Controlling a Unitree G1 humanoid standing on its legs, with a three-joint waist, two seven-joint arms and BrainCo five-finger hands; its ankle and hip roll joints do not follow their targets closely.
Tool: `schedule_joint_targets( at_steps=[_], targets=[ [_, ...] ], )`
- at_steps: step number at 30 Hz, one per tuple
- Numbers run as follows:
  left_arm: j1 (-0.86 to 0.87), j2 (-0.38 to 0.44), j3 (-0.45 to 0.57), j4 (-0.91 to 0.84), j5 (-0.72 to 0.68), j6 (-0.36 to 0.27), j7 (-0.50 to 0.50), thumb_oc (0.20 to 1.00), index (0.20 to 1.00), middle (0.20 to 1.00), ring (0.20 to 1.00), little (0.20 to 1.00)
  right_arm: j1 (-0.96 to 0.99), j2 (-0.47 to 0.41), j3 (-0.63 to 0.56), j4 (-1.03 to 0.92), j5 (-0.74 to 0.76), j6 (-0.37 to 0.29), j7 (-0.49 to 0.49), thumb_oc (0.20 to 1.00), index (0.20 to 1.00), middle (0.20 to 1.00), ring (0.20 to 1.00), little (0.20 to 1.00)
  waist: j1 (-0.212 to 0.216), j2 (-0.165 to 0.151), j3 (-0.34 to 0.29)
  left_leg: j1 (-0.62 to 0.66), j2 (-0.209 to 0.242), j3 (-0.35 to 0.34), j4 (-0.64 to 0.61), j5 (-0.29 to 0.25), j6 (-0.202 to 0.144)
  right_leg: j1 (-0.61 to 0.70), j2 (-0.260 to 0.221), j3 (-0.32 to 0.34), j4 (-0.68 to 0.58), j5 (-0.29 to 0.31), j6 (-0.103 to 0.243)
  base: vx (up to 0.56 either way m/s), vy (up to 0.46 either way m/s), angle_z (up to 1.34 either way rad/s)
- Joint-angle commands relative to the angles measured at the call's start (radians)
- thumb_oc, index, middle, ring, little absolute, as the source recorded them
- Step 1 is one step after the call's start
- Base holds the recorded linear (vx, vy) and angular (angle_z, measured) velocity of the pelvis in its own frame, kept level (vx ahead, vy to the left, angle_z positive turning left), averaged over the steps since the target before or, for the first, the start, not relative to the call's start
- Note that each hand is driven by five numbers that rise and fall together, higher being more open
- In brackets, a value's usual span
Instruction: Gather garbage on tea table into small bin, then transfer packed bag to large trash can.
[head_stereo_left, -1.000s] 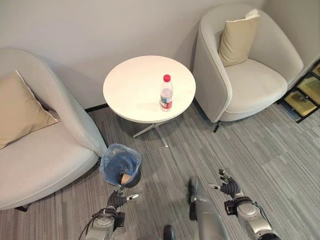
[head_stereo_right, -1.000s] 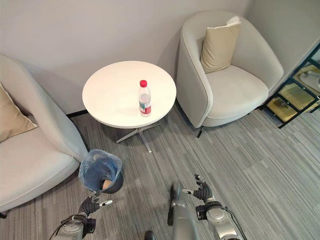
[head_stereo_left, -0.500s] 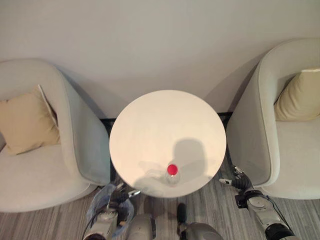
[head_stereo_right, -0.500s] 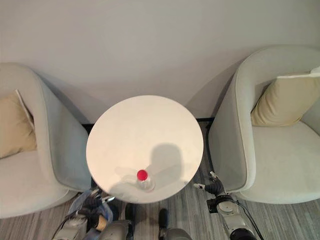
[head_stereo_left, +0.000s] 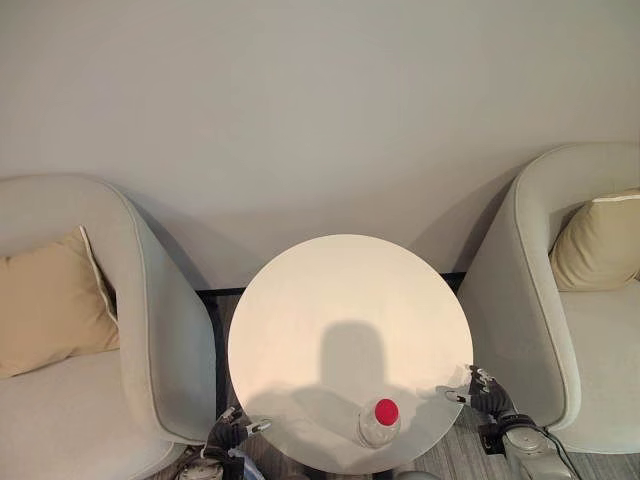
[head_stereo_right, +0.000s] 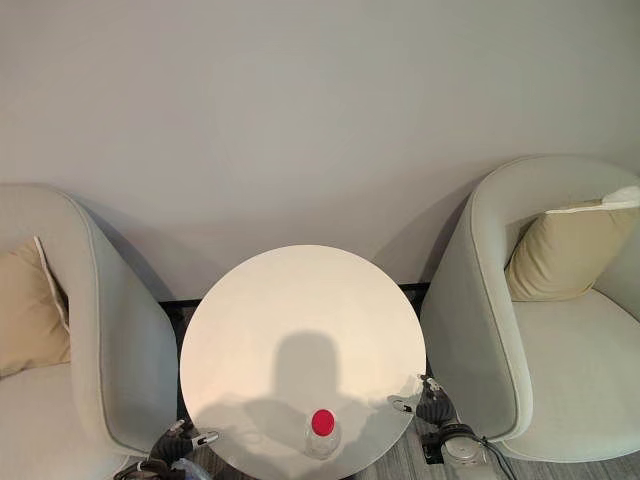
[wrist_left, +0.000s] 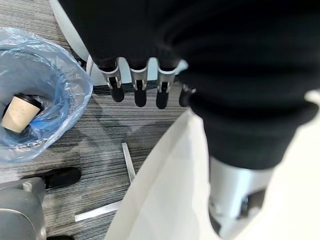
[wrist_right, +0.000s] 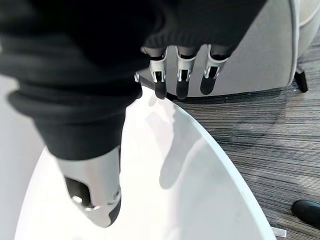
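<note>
A clear bottle (head_stereo_left: 379, 423) with a red cap stands upright at the near edge of the round white table (head_stereo_left: 340, 300). The left hand (head_stereo_left: 228, 431) hangs at the table's near-left edge, fingers relaxed and holding nothing. The right hand (head_stereo_left: 484, 395) hangs at the near-right edge, fingers likewise relaxed and empty. In the left wrist view, the bin (wrist_left: 60, 95), lined with a blue bag, sits on the floor beside the table and holds a paper cup (wrist_left: 19, 113). An armchair (head_stereo_left: 120, 340) stands on each side.
</note>
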Motion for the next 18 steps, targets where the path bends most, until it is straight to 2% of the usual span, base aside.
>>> schedule_joint_targets(
  at_steps=[1,4,7,9,11,12,14,16,17,18],
  targets=[
    [-0.044,0.018,0.016,-0.020,0.028,-0.037,-0.004,1.000,1.000,1.000,1.000,1.000,-0.042,-0.015,0.021,-0.074,-0.027,-0.045,-0.002,1.000,1.000,1.000,1.000,1.000,0.026,-0.055,0.021,0.108,0.030,0.019,0.055,-0.194,-0.053,-0.095,-0.055,0.010,0.032,-0.041,0.072,-0.09,0.074,-0.07],
    [-0.046,0.019,0.017,-0.037,0.026,-0.042,-0.001,1.000,1.000,1.000,1.000,1.000,-0.047,-0.028,0.027,-0.133,-0.053,-0.047,-0.003,1.000,1.000,1.000,1.000,1.000,0.032,-0.056,0.031,0.097,0.013,0.005,0.058,-0.199,-0.042,-0.126,-0.063,0.022,0.036,-0.019,0.083,-0.13,0.079,-0.22],
    [-0.050,0.019,0.021,-0.053,0.018,-0.047,0.005,1.000,1.000,1.000,1.000,1.000,-0.065,-0.038,0.029,-0.197,-0.078,-0.051,-0.002,1.000,1.000,1.000,1.000,1.000,0.035,-0.054,0.057,0.079,-0.012,-0.023,0.052,-0.193,-0.025,-0.192,-0.080,0.028,0.087,0.004,0.110,-0.19,0.070,-0.25],
    [-0.063,0.026,0.026,-0.055,0.008,-0.049,0.009,1.000,1.000,1.000,1.000,1.000,-0.084,-0.036,0.038,-0.211,-0.084,-0.052,-0.001,1.000,1.000,1.000,1.000,1.000,0.033,-0.053,0.076,0.055,-0.011,-0.018,0.058,-0.180,-0.019,-0.238,-0.078,0.063,0.140,0.002,0.127,-0.22,0.017,-0.20],
    [-0.083,0.044,0.025,-0.053,0.008,-0.053,0.012,1.000,1.000,1.000,1.000,1.000,-0.088,-0.034,0.044,-0.224,-0.081,-0.058,0.005,1.000,1.000,1.000,1.000,1.000,0.032,-0.048,0.093,0.012,-0.011,-0.020,0.077,-0.161,-0.014,-0.240,-0.042,0.143,0.222,-0.060,0.125,-0.28,-0.012,-0.09],
    [-0.086,0.052,0.029,-0.059,0.009,-0.053,0.014,1.000,1.000,1.000,1.000,1.000,-0.090,-0.035,0.045,-0.229,-0.075,-0.067,0.006,1.000,1.000,1.000,1.000,1.000,0.039,-0.040,0.095,-0.019,0.000,-0.020,0.091,-0.144,-0.010,-0.230,-0.031,0.163,0.309,-0.100,0.114,-0.27,-0.060,0.10],
    [-0.083,0.059,0.038,-0.056,0.011,-0.050,0.012,1.000,1.000,1.000,1.000,1.000,-0.079,-0.033,0.043,-0.243,-0.075,-0.070,0.012,1.000,1.000,1.000,1.000,1.000,0.048,-0.032,0.083,-0.043,0.013,-0.025,0.096,-0.129,-0.013,-0.207,-0.026,0.182,0.394,-0.136,0.094,-0.18,-0.115,0.23],
    [-0.072,0.060,0.044,-0.057,0.013,-0.048,0.014,1.000,1.000,1.000,1.000,1.000,-0.065,-0.029,0.037,-0.256,-0.082,-0.069,0.014,1.000,1.000,1.000,1.000,1.000,0.069,-0.047,0.064,-0.076,0.012,-0.050,0.105,-0.114,-0.027,-0.125,-0.026,0.211,0.326,-0.182,0.073,-0.04,-0.175,0.15],
    [-0.071,0.061,0.044,-0.057,0.013,-0.048,0.015,1.000,1.000,1.000,1.000,1.000,-0.064,-0.028,0.037,-0.256,-0.082,-0.069,0.014,1.000,1.000,1.000,1.000,1.000,0.068,-0.048,0.066,-0.073,0.011,-0.052,0.106,-0.114,-0.027,-0.120,-0.027,0.210,0.322,-0.182,0.073,-0.02,-0.190,0.07],
    [-0.068,0.060,0.054,-0.061,0.006,-0.052,0.019,1.000,1.000,1.000,1.000,1.000,-0.062,-0.029,0.035,-0.263,-0.078,-0.073,0.009,1.000,1.000,1.000,1.000,1.000,0.078,-0.058,0.058,-0.098,0.019,-0.062,0.115,-0.097,-0.046,-0.084,-0.023,0.198,0.257,-0.191,0.063,-0.09,-0.287,0.01]
  ],
)
